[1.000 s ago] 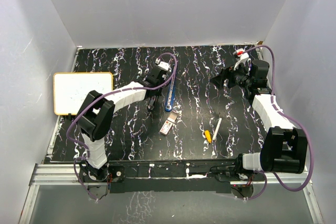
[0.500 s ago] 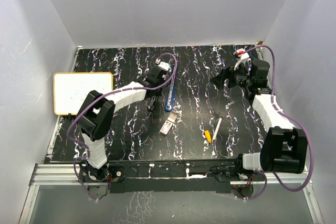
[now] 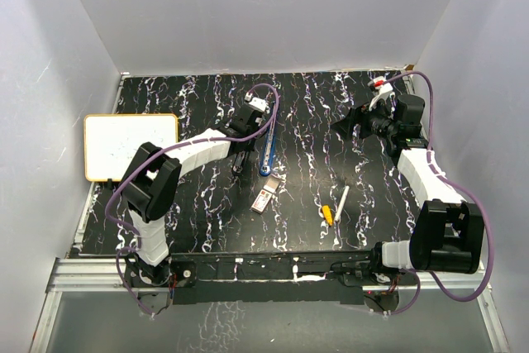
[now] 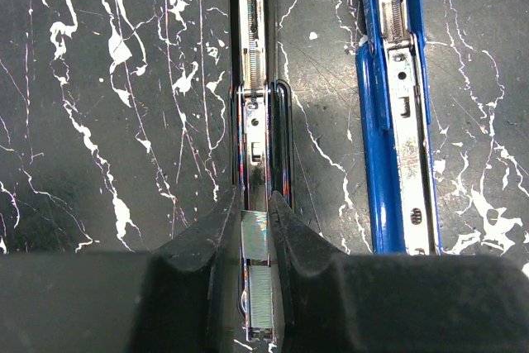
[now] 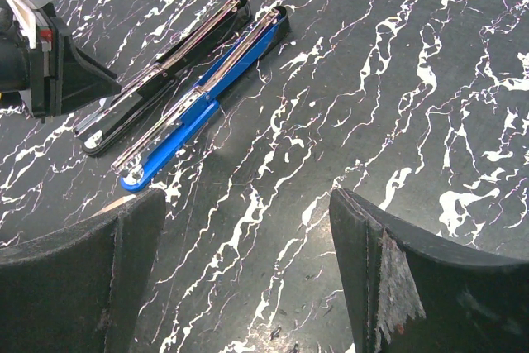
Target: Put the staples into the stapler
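Note:
The black stapler (image 4: 260, 55) lies open on the table with its metal channel facing up. It also shows in the right wrist view (image 5: 165, 68). My left gripper (image 4: 254, 222) is low over its near end, shut on a shiny strip of staples (image 4: 254, 236) held right over the channel. The red-and-white staples box (image 3: 263, 199) lies in front of the staplers with its tray partly out. My right gripper (image 3: 343, 124) is open and empty above the back right of the table.
An open blue stapler (image 4: 395, 113) lies parallel, just right of the black one. A white pen (image 3: 340, 202) and a small yellow piece (image 3: 328, 213) lie at front right. A white board with a yellow frame (image 3: 131, 145) lies at the left edge.

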`<state>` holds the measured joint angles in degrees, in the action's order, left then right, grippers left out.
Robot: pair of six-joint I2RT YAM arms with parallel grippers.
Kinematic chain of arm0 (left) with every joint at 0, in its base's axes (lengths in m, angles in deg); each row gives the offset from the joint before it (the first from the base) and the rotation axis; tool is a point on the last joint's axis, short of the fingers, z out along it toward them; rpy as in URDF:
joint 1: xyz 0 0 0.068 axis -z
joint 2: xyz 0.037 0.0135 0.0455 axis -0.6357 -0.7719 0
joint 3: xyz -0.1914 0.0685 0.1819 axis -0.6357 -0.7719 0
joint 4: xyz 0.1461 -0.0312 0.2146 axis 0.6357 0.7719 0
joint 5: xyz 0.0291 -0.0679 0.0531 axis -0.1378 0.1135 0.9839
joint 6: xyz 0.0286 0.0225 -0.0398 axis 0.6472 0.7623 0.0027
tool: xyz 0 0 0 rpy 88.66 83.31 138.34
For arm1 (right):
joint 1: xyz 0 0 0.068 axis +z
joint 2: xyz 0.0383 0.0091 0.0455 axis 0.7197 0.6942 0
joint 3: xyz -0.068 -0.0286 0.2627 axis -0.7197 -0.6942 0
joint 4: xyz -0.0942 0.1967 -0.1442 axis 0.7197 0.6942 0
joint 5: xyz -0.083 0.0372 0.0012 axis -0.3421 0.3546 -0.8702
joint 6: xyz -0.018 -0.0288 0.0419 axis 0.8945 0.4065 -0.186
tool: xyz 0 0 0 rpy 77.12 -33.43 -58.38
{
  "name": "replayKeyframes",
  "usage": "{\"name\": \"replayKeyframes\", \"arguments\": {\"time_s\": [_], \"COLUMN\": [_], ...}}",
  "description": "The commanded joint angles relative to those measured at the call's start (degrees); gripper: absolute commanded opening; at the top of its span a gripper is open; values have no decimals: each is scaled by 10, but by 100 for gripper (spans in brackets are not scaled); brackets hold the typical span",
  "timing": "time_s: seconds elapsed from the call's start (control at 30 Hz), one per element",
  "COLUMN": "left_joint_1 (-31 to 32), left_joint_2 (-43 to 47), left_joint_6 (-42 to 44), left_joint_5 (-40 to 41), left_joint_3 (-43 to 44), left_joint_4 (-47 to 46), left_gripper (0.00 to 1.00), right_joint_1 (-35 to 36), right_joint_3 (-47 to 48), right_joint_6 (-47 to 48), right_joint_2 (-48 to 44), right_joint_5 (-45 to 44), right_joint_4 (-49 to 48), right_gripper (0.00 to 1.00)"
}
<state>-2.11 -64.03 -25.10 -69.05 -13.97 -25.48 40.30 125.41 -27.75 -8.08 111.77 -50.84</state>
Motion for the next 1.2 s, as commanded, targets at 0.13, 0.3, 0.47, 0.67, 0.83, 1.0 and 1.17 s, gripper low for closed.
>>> {"name": "replayKeyframes", "arguments": {"time_s": [0.13, 0.3, 0.47, 0.67, 0.83, 1.0, 1.17], "left_joint_1": [3, 3, 3, 3, 3, 3, 3], "left_joint_2": [-7, -9, -10, -10, -8, -5, -4], "left_joint_6": [-5, -6, -6, -6, -6, -7, -8], "left_joint_5": [-4, -4, -4, -3, -5, -5, -7], "left_joint_3": [4, 8, 8, 7, -2, -10, -13], "left_joint_4": [0, 3, 4, 2, -8, -12, -13], "left_gripper": [0, 0, 0, 0, 0, 0, 0], "right_joint_1": [-3, -4, -4, -5, -5, -5, -6], "right_joint_3": [-4, -4, -5, -5, -5, -5, -5], "right_joint_6": [-2, -2, -2, -2, -1, -1, -2], "right_joint_2": [-7, -7, -7, -7, -8, -7, -8], "right_joint_5": [10, 10, 11, 10, 11, 11, 11], "right_joint_4": [-31, -31, -31, -31, -31, -31, -31], "right_gripper": [83, 83, 83, 83, 83, 83, 83]}}
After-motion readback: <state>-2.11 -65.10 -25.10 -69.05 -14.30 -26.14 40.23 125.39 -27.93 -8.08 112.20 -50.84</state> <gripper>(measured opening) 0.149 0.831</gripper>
